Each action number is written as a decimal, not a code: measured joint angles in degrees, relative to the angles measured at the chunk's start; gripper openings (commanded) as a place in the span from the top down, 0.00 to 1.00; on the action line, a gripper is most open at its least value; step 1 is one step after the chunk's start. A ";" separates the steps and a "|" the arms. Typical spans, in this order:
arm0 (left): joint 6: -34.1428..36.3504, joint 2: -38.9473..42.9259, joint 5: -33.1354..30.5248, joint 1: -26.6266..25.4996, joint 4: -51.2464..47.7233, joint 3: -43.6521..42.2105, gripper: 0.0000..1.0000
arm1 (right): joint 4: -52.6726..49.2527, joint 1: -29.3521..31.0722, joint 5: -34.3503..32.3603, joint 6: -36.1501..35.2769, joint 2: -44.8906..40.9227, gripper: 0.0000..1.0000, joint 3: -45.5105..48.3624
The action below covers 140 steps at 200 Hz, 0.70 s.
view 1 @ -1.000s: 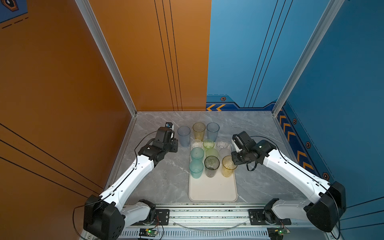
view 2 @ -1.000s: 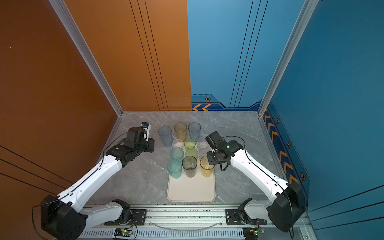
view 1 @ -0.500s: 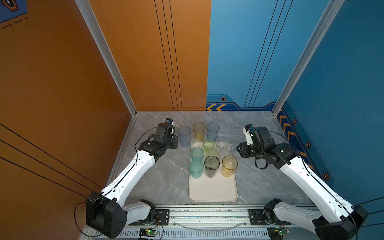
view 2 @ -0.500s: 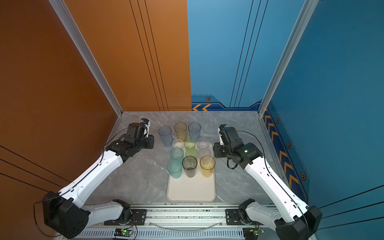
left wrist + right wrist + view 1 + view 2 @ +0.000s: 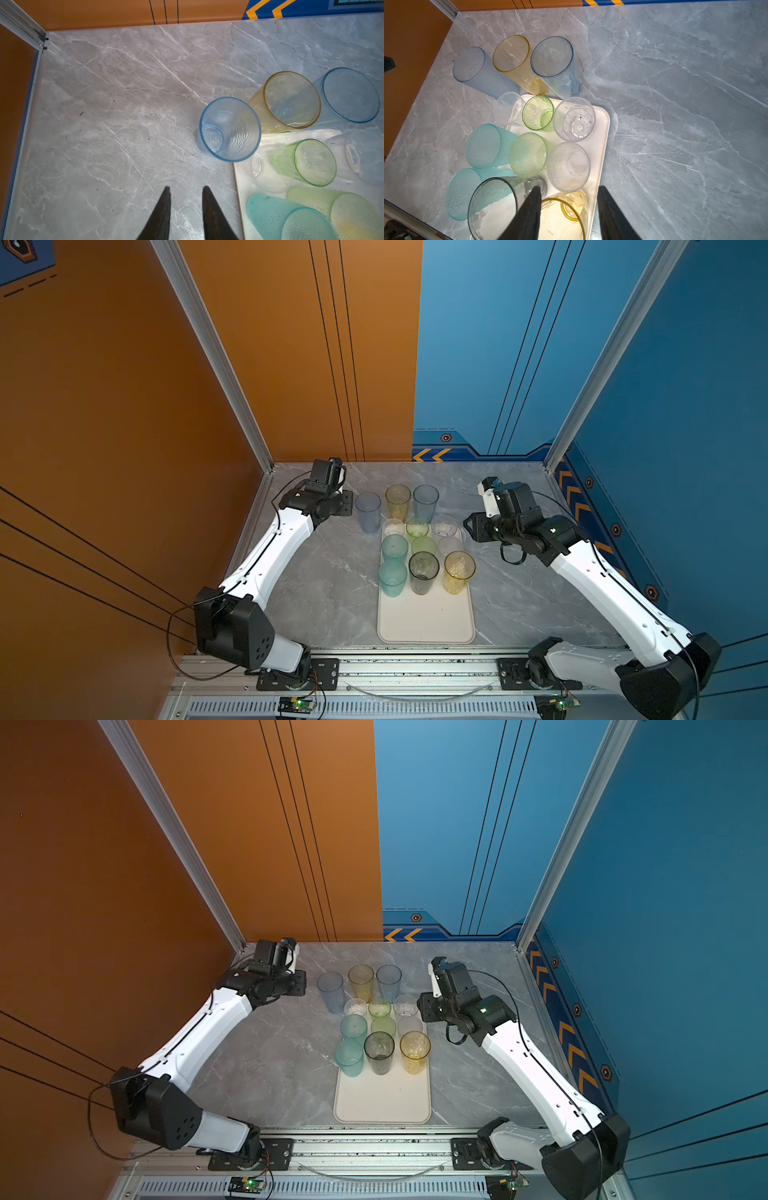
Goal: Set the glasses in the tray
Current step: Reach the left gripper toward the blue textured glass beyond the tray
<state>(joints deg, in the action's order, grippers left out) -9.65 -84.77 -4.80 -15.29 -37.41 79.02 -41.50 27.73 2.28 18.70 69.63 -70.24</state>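
Tray: flat cream-white rectangular tray [image 5: 426, 622], on the grey marbled table [image 5: 328, 585] between the two arms.
Far row on tray: two short clear tumblers [image 5: 392, 526] either side of a short green tumbler [image 5: 417, 527].
Middle row: teal pebbled tumbler [image 5: 395, 546], pale green pebbled tumbler [image 5: 424, 545], clear pebbled tumbler [image 5: 450, 546].
Near row: second teal tumbler [image 5: 392, 578], smoky grey tumbler [image 5: 423, 572], yellow tumbler [image 5: 459, 577], all upright.
Off tray: tall pale blue ribbed tumbler [image 5: 368, 512], tall yellow tumbler [image 5: 397, 502] and tall blue-grey tumbler [image 5: 425, 502] stand on the table just past the far rim.
Left jaws: slightly spread, nothing between them, over the table near the pale blue ribbed tumbler, not touching.
Right jaws: spread wider, empty, raised beside the tray's far right corner.
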 measured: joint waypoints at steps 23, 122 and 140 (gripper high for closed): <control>0.50 -3.19 1.51 0.02 -0.90 2.29 0.74 | 0.15 0.00 0.76 -0.44 0.44 0.56 -0.26; 2.36 -13.90 5.57 1.36 -2.84 9.51 0.74 | 0.46 0.00 1.36 -0.85 3.08 0.56 -1.70; 2.64 -15.08 5.95 1.36 -2.95 10.43 0.74 | 0.50 0.00 1.70 -0.85 3.58 0.56 -1.70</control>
<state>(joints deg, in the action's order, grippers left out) -7.01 -99.85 1.15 -13.93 -40.36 89.45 -40.99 27.73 3.99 17.85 73.21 -71.94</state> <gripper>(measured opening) 0.257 0.436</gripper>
